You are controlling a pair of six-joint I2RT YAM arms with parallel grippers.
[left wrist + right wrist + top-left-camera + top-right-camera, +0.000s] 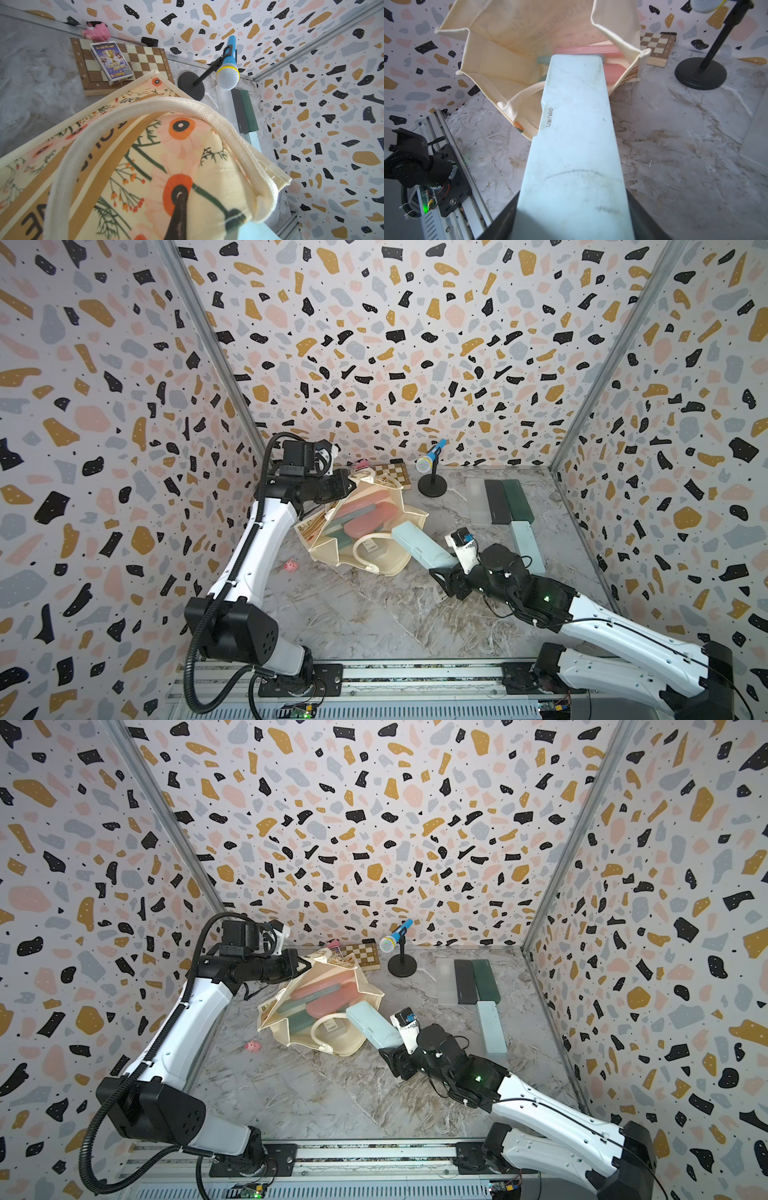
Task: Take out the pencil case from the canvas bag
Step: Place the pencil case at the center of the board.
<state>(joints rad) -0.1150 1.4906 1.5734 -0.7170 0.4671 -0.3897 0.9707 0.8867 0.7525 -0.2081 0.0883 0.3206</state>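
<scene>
While the canvas bag (328,549) lies open on the marble table (374,614) with its mouth toward the right arm, the left gripper (348,488) is clenched on its upper rim and holds that edge raised. The pale blue pencil case (419,545) juts across the bag's lower rim, mostly outside. The right gripper (445,568) grasps its outer end.

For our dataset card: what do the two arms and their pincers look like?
Both arms have white shells and black joints. The left arm carries a ribbed black cable hose looping from its base; the right arm has a thin black wire and a green light. The left pincer and right pincer are black.
</scene>
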